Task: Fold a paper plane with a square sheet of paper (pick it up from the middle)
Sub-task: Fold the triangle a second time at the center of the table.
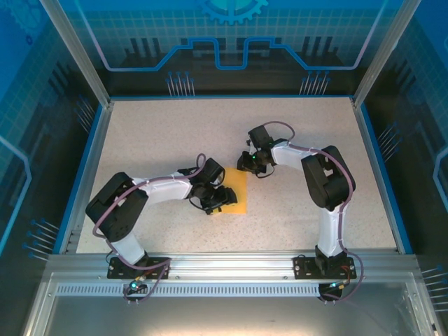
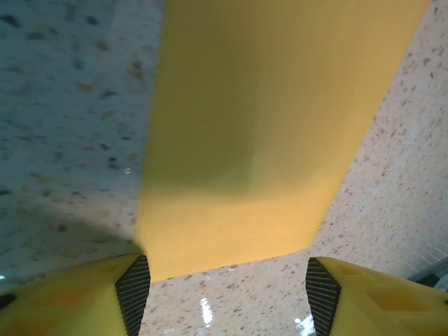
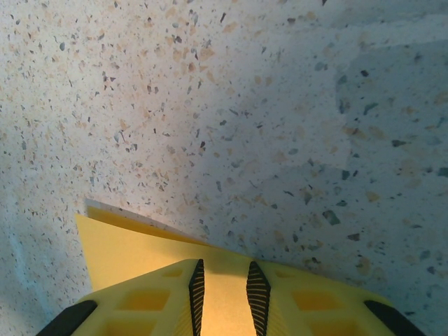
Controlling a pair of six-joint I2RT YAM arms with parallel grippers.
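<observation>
Up close, paper at right gripper

The square sheet of paper is thin, matt, smooth orange-yellow paper. It rests on a table with a pale, speckled, stone-like finish and a faint sheen. The left gripper and right gripper have yellow moulded plastic fingers faced with black ribbed pads. The rail at the near edge is bare, silvery metal.
</observation>
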